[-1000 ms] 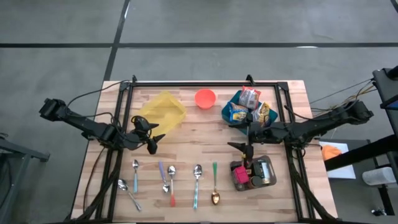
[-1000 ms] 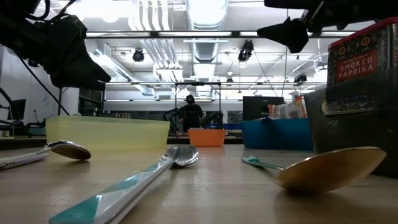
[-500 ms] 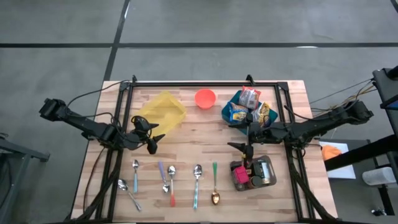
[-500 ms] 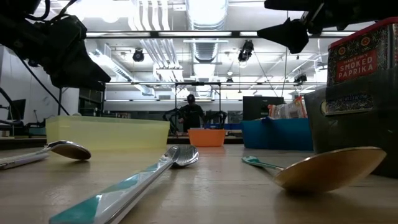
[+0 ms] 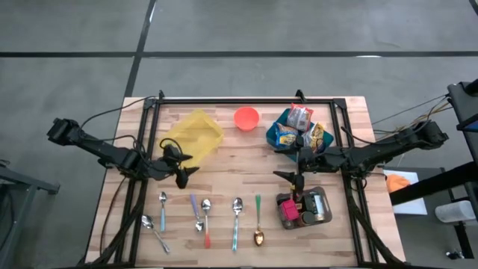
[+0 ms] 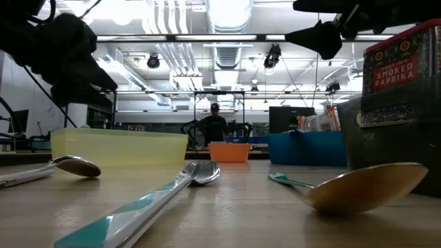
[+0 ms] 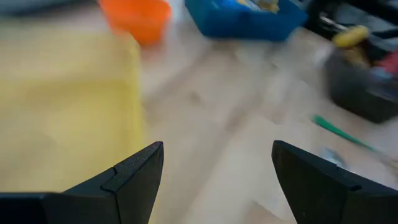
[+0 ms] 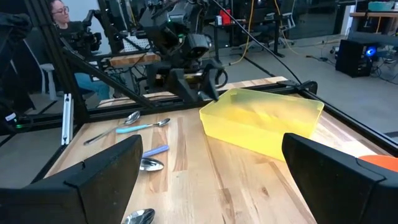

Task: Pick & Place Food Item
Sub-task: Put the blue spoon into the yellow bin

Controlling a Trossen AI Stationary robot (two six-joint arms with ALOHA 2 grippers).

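Seen from above, the wooden bench [image 5: 246, 161] carries a yellow bin [image 5: 196, 133], an orange bowl [image 5: 246, 117] and a blue tray [image 5: 278, 139] along its far side. The food packets [image 5: 300, 127] lie in the blue tray. The left tool [image 5: 181, 162] hangs just beside the yellow bin's near edge, its fingers spread and holding nothing. The right tool [image 5: 293, 177] hangs between the blue tray and a dark caddy [image 5: 306, 207] of spice tins, fingers spread wide and holding nothing. A row of spoons [image 5: 205, 220] lies along the near side.

At bench height, a gold spoon [image 6: 365, 186] and a teal-handled spoon [image 6: 165, 198] lie nearest, with a paprika tin [image 6: 400, 69] at the right. A person [image 6: 213, 126] stands in the room beyond.

The left wrist view shows both fingers [image 7: 127, 177] apart over bare wood, the yellow bin alongside.

The right wrist view shows its fingers [image 8: 102, 171] apart, the yellow bin ahead and the left arm [image 8: 186, 62] beyond it.
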